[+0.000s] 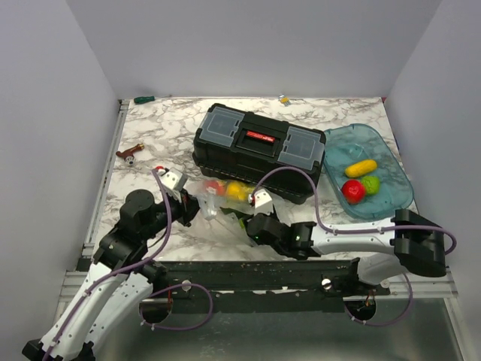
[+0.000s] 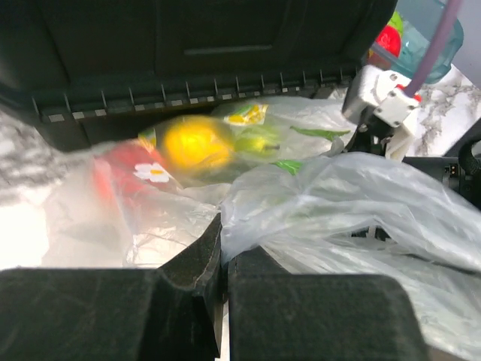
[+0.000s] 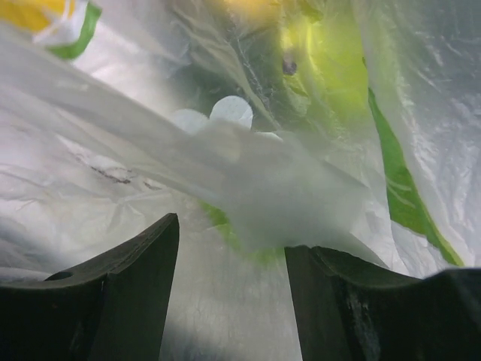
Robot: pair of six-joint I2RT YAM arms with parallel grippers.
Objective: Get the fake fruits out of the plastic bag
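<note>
The clear plastic bag (image 1: 224, 201) lies in front of the black toolbox, with a red fruit (image 1: 214, 186) and a yellow fruit (image 1: 239, 189) inside. In the left wrist view the bag (image 2: 316, 195) holds a yellow fruit (image 2: 197, 143), a red fruit (image 2: 131, 169) and a green fruit (image 2: 259, 141). My left gripper (image 2: 223, 235) is shut on the bag's film at its left end (image 1: 197, 207). My right gripper (image 1: 244, 219) is open at the bag's near right side. Film hangs between its jaws (image 3: 231, 248), with a light green fruit (image 3: 323, 68) behind it.
The black toolbox (image 1: 259, 143) stands right behind the bag. A translucent blue tray (image 1: 391, 192) at the right holds a yellow, a green and a red fruit. A red-handled tool (image 1: 129, 154) lies at the left. Small items lie by the back wall.
</note>
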